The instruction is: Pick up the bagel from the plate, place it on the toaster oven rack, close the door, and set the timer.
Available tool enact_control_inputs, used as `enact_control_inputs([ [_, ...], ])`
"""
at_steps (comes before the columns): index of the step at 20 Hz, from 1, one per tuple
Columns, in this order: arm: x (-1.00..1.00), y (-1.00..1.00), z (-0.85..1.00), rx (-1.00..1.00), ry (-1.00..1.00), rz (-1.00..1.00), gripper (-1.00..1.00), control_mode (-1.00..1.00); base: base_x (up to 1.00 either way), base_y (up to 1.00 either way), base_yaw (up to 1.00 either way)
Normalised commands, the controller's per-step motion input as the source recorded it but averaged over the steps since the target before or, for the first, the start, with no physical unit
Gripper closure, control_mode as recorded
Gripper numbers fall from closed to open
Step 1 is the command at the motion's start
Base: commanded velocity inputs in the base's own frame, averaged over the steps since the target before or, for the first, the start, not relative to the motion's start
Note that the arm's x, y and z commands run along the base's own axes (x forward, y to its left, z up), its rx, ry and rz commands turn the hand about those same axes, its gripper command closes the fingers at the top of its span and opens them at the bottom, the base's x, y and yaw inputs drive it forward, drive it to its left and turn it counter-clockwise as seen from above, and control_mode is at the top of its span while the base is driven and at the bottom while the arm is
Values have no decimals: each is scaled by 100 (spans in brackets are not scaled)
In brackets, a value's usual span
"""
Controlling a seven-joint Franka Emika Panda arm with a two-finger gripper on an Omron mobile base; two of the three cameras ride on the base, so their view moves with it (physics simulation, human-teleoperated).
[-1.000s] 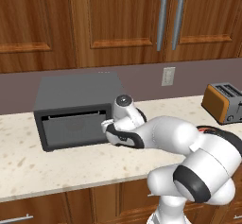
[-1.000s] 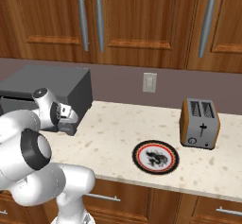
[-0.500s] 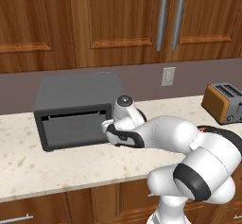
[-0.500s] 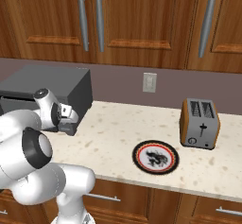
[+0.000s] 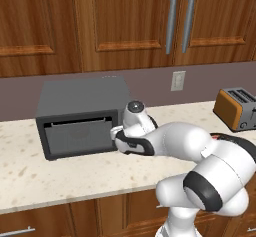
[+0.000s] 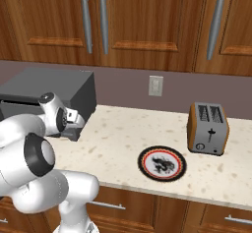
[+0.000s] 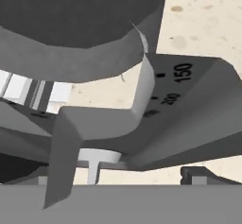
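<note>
The dark grey toaster oven (image 5: 82, 93) (image 6: 54, 87) stands at the back left of the counter. Its door (image 5: 77, 137) is up against the front, with the thin handle bar along its top edge. The rack and the bagel are hidden. My gripper (image 5: 116, 134) (image 6: 73, 129) is at the oven's front control panel. In the hand view its fingertips (image 7: 196, 174) stand wide apart, open, right in front of a grey dial (image 7: 101, 124) marked 150 and 200. The plate (image 6: 145, 164) lies bare on the counter's right half.
An orange slot toaster (image 5: 236, 108) (image 6: 207, 129) stands at the right end of the counter. A wall outlet (image 5: 177, 81) (image 6: 156, 85) sits on the backsplash. Wooden cabinets hang above.
</note>
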Motion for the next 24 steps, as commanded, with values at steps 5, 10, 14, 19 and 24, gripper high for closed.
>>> enact_control_inputs([
  [5,20,-15,6,2,0,-2,-100,-100,0,0,0],
  [10,20,-11,11,2,0,-2,-100,-100,0,0,0],
  [14,16,-22,17,2,0,-2,-100,-100,0,0,0],
  [19,14,-29,26,6,0,-4,-100,-100,0,0,0],
  [24,22,-22,17,8,0,-7,-100,-100,0,0,0],
])
